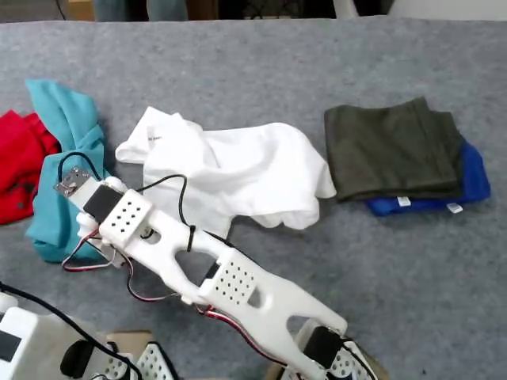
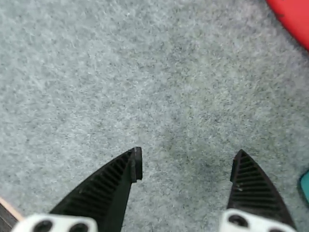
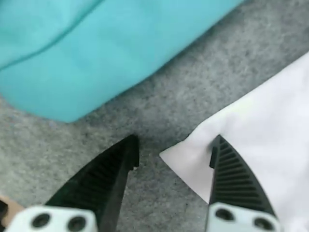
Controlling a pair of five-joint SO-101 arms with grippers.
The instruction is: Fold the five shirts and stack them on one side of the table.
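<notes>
A crumpled white shirt point(image 1: 238, 170) lies spread in the middle of the grey table point(image 1: 261, 63). To its left a teal shirt point(image 1: 67, 150) is bunched beside a red shirt point(image 1: 20, 162). At the right an olive shirt point(image 1: 388, 150) lies folded on a folded blue shirt point(image 1: 471, 186). My right arm point(image 1: 182, 253) stretches across to the gap between teal and white. Its gripper point(image 3: 174, 145) is open low over the felt, with a corner of the white shirt point(image 3: 260, 130) between its fingers and the teal shirt point(image 3: 96, 43) just beyond. My left gripper point(image 2: 188, 159) is open over bare felt.
The left arm's base point(image 1: 24, 340) sits at the near left corner. A red shirt edge point(image 2: 292, 17) shows in the corner of the left wrist view. Bare felt lies along the table's back and at the near right.
</notes>
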